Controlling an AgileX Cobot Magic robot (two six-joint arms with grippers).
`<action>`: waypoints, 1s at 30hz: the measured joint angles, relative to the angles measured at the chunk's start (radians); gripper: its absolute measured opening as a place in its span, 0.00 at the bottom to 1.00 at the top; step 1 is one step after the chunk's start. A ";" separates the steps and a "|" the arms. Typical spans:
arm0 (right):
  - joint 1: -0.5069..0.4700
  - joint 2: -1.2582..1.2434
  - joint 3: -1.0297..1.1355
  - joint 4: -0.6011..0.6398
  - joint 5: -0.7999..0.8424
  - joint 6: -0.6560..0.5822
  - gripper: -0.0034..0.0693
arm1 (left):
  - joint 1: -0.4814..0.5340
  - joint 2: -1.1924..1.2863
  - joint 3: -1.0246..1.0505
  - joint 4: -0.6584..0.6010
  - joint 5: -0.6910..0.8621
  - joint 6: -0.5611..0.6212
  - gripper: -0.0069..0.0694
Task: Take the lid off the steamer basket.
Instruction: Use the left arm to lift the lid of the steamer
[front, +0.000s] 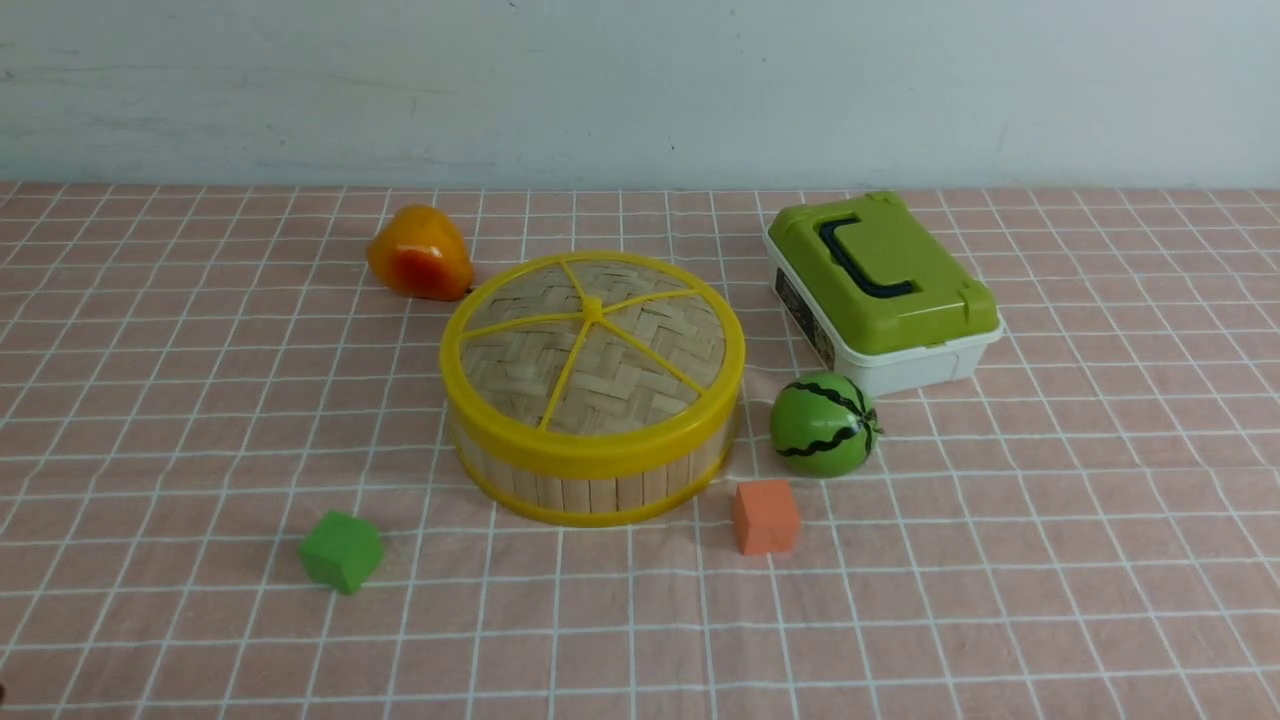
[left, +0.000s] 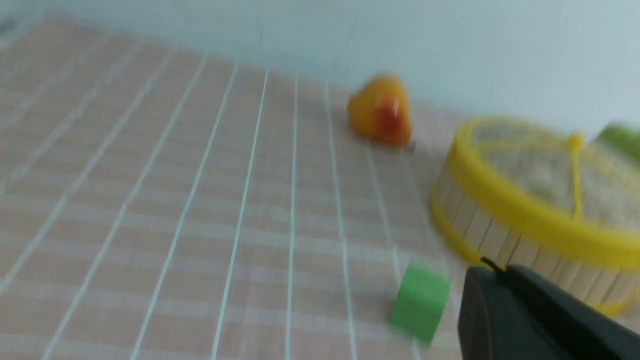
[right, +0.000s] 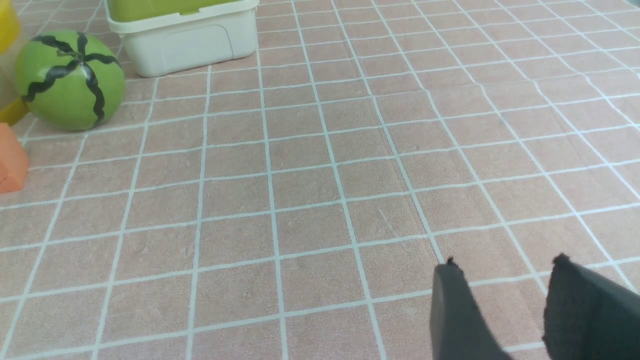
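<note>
The steamer basket (front: 590, 480), a low tub of pale bamboo slats with yellow rims, stands mid-table. The lid (front: 593, 345), a woven disc with yellow rim, spokes and centre knob, sits on top of it. Neither arm shows in the front view. In the blurred left wrist view my left gripper (left: 492, 272) has its two dark fingers pressed together with nothing between them, well away from the basket's side (left: 505, 240); the lid (left: 540, 175) shows there too. In the right wrist view my right gripper (right: 505, 262) is open and empty above bare cloth, well away from the basket.
A white box with a green lid (front: 880, 290) stands right of the basket. A green watermelon ball (front: 823, 424) and an orange cube (front: 765, 516) lie at its front right. A green cube (front: 341, 550) lies front left, an orange-yellow fruit (front: 418, 254) behind left.
</note>
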 joint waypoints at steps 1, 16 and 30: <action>0.000 0.000 0.000 0.000 0.000 0.000 0.38 | 0.000 0.000 0.000 0.000 -0.016 0.000 0.12; 0.000 0.000 0.000 0.000 0.000 0.000 0.38 | 0.000 0.000 -0.056 -0.056 -0.747 -0.197 0.14; 0.000 0.000 0.000 0.000 0.000 0.000 0.38 | 0.000 0.676 -0.830 0.001 0.546 -0.188 0.16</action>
